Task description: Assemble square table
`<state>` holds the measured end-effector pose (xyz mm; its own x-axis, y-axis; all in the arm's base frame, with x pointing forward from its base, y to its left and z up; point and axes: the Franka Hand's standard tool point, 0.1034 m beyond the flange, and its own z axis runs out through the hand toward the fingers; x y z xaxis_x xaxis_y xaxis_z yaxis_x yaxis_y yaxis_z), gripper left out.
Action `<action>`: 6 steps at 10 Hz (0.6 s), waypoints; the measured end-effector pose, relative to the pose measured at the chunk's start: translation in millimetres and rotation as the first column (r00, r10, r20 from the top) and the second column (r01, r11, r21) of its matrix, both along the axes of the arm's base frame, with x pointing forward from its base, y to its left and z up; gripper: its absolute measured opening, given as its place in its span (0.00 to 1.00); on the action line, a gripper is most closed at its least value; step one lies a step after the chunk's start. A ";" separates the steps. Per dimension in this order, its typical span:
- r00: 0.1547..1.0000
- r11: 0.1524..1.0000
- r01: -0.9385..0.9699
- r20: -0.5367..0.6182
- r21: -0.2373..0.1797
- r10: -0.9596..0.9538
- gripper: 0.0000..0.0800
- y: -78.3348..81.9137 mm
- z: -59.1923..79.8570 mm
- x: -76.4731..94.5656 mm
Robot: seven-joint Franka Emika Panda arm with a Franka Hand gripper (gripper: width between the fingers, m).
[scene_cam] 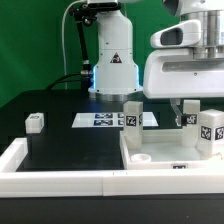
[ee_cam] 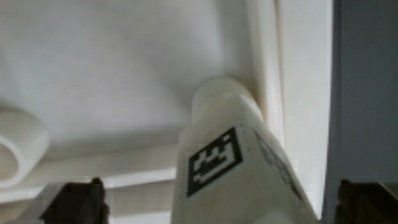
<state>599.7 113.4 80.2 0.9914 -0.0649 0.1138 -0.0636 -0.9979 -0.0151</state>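
Observation:
The white square table top lies at the exterior view's lower right. My gripper hangs over its near right part. In the wrist view the gripper is open, with dark fingertips wide apart. A chunky white leg with a tag stands between them on the top, touching neither. Another tagged leg stands at the top's far left corner. One more leg stands at its right edge. A further leg sits on the black surface at the exterior view's left.
The marker board lies behind the top, before the robot base. White rim bars edge the black surface at the front and left. A short round white stub rises from the top's near left, and shows in the wrist view.

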 end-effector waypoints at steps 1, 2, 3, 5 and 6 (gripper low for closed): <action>0.998 0.998 -0.065 0.001 -0.015 0.065 0.81 0.0 0.7 0.8; 0.995 0.994 -0.103 0.002 -0.027 0.104 0.81 0.5 1.7 1.5; 0.987 0.986 -0.159 0.002 -0.043 0.159 0.81 1.4 2.6 2.5; 0.975 0.973 -0.221 -0.001 -0.067 0.221 0.81 0.8 3.4 3.1; 0.986 0.984 -0.166 0.001 -0.060 0.166 0.70 3.9 3.8 2.7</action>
<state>602.4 117.3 84.0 0.9871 0.1075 0.1187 0.1028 -0.9937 0.0449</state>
